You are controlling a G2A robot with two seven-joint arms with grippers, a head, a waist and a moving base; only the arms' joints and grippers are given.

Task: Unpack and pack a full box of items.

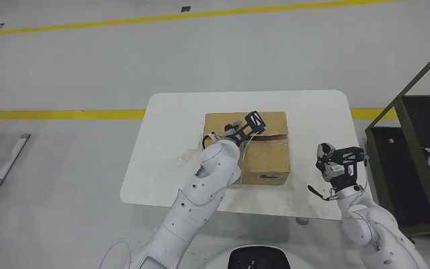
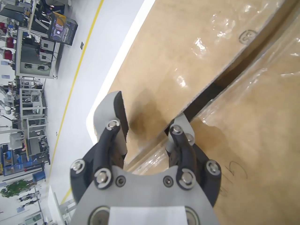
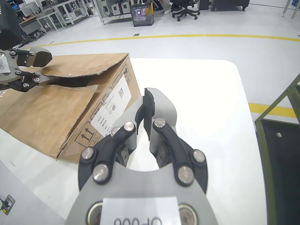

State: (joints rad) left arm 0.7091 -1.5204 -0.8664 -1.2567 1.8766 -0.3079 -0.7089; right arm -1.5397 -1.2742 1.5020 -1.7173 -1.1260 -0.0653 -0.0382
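left arm stretched out over the box [image 1: 269,155], left gripper [image 2: 147,118] tipped down at the top seam, fingers spread: one over the raised far flap [image 2: 187,47], the other tucked under that flap's edge. the box sits mid-way across the white table [image 1: 316,111]. further right, the right gripper [image 3: 146,99] hangs above the tabletop beside the box, fingers pressed together.

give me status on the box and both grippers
Left gripper open, astride the box's top flap edge. Right gripper shut, empty, over the table beside it. Nothing seen in the way.
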